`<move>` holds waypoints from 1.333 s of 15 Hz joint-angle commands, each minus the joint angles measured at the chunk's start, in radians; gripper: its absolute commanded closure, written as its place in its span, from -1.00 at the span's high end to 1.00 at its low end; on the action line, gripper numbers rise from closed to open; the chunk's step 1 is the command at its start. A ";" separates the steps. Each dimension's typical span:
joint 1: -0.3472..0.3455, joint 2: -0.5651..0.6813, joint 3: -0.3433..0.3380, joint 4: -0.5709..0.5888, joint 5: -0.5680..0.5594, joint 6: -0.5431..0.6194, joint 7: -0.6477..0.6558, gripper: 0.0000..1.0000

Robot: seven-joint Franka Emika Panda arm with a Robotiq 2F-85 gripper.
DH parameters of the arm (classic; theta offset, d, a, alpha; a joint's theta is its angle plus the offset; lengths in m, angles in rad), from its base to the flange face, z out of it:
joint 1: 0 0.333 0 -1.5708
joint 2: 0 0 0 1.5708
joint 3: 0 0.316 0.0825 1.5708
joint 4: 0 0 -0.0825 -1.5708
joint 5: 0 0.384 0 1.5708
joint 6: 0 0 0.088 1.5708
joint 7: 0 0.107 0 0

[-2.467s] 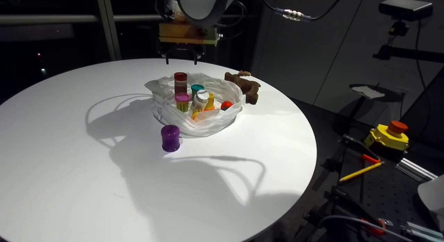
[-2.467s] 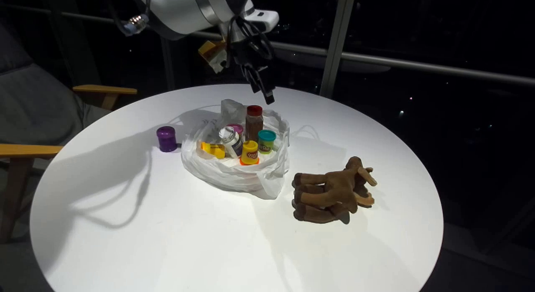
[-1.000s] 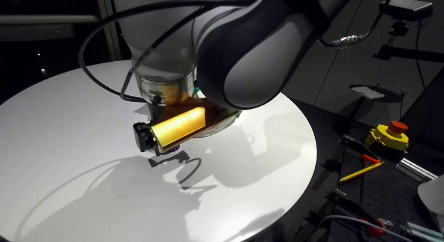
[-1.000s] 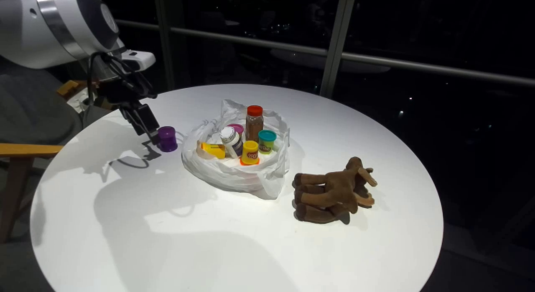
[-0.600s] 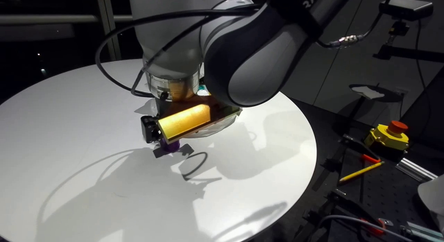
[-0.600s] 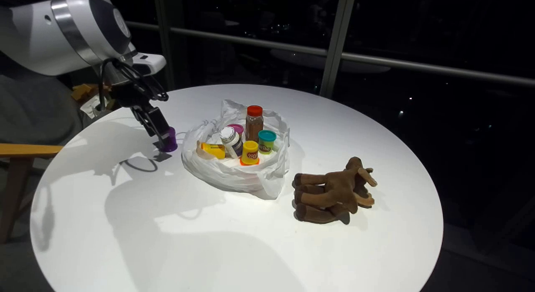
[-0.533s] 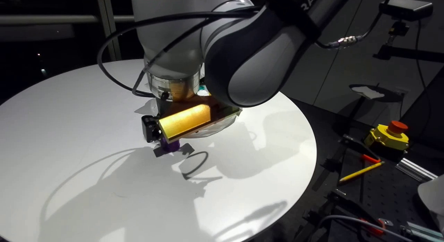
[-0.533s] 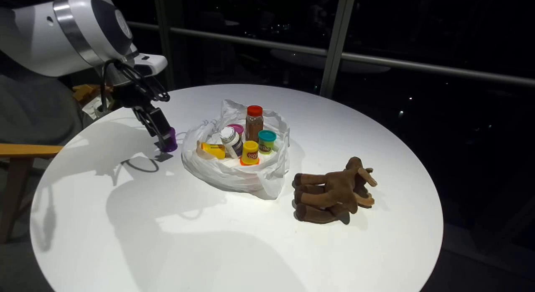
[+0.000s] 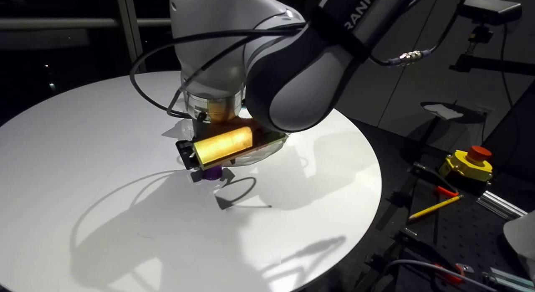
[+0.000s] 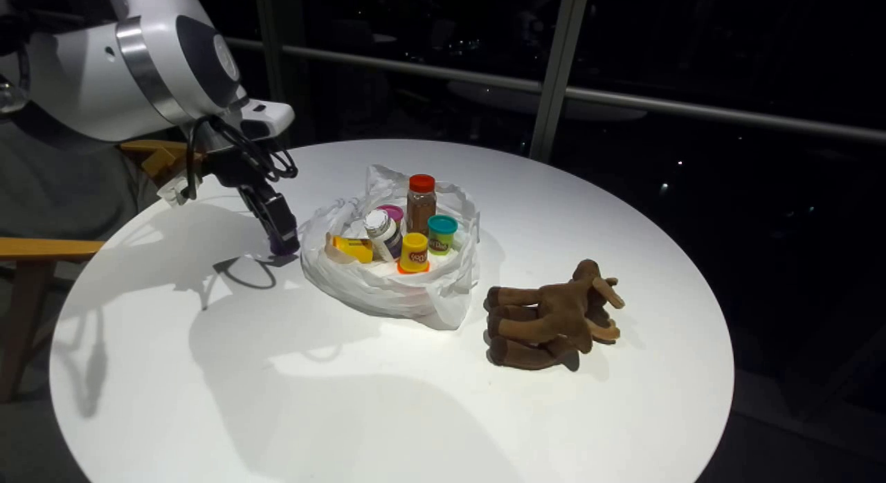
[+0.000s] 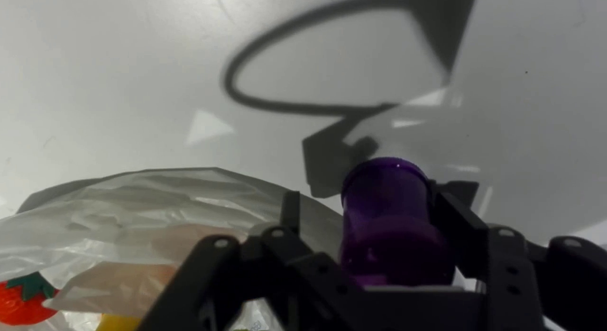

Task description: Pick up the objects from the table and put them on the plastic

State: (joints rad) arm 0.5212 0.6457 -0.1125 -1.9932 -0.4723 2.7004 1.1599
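Observation:
A purple container (image 11: pixel 389 193) stands on the table just beside the white plastic bag (image 10: pixel 415 304). My gripper (image 11: pixel 370 205) is lowered around it with jaws apart. In the wrist view the right finger (image 11: pixel 457 222) lies against the container, while a gap shows between it and the left finger (image 11: pixel 290 210). The container is partly covered by the gripper in both exterior views (image 9: pixel 212 172) (image 10: pixel 284 248). A brown plush animal (image 10: pixel 554 317) lies on the table on the bag's far side from the gripper.
The bag holds a red-lidded jar (image 10: pixel 421 205), a white bottle (image 10: pixel 384 235), a yellow tub (image 10: pixel 414 253), a teal-lidded tub (image 10: pixel 441 237), a pink-lidded tub (image 10: pixel 392 213) and a lying yellow item (image 10: pixel 354 249). A red toy tomato (image 11: pixel 26 305) shows in the wrist view.
The arm has swung from above the far side of the bag down to the purple container. In the last half second gripper and container have shifted slightly toward the bag.

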 commanded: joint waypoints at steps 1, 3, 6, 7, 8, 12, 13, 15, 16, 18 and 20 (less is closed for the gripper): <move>0.005 -0.005 -0.010 0.011 0.029 0.023 0.002 -0.19; 0.010 -0.014 -0.014 0.005 0.034 0.024 0.005 -0.53; 0.027 -0.050 -0.038 -0.018 0.020 0.015 0.026 -0.57; 0.021 -0.074 -0.036 -0.034 0.025 0.014 0.023 -0.57; 0.025 -0.110 -0.050 -0.058 0.017 0.012 0.035 -0.57; 0.032 -0.269 -0.122 -0.167 -0.055 -0.005 0.106 -0.57; 0.026 -0.299 -0.141 -0.191 -0.091 -0.018 0.130 -0.57; 0.010 -0.354 -0.183 -0.250 -0.205 -0.024 0.215 -0.58; -0.016 -0.368 -0.185 -0.271 -0.261 -0.022 0.257 -0.58; -0.086 -0.383 -0.169 -0.311 -0.341 -0.003 0.324 -0.58; -0.083 -0.369 -0.221 -0.336 -0.353 0.041 0.346 -0.59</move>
State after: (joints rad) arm 0.4516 0.3020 -0.2930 -2.2708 -0.7820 2.6835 1.4472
